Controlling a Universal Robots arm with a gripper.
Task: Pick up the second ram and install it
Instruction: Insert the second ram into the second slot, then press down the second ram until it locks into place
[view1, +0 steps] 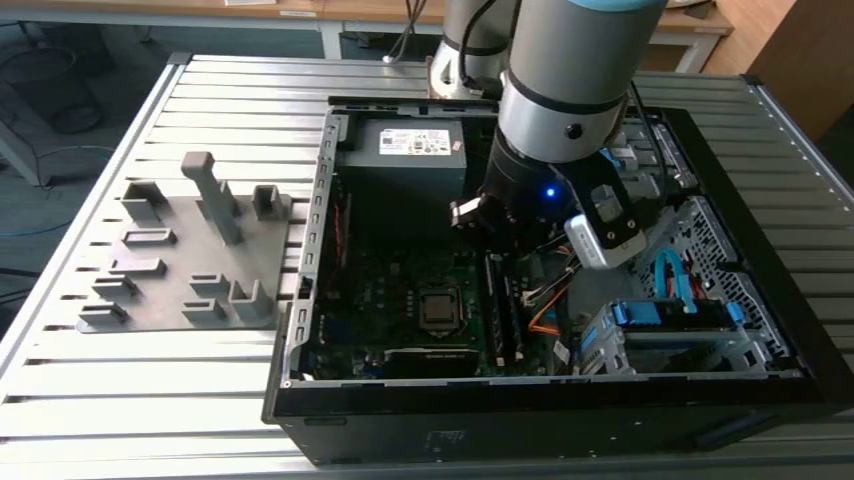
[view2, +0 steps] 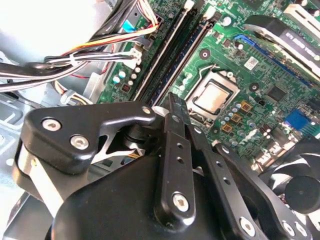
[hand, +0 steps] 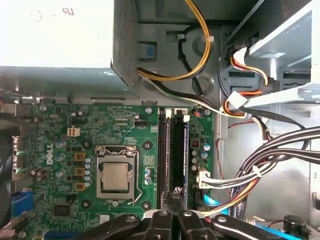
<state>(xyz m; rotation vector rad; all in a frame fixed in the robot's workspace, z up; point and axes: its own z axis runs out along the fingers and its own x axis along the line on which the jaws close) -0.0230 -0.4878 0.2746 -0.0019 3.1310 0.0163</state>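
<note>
Claw: the gripper (hand: 175, 194) has its fingertips pressed together, low over the motherboard (hand: 60, 125) inside the computer case (view1: 314, 230). They nip nothing.
Second ram: it appears to be the long dark stick (hand: 179, 155) standing in the memory slots – seated or not is unclear.
Relation: in the exterior view the slots (view1: 503, 310) run toward 6 o'clock from the claw, with the tips at the far end of the stick.
Handling: probably light, stiff and brittle – best held by the bare long edges, never the chips.

Green motherboard (hand: 125, 150), black end effector (hand: 172, 200), grey ribbed table (view1: 160, 400), blue drive bracket (view1: 674, 315).
</note>
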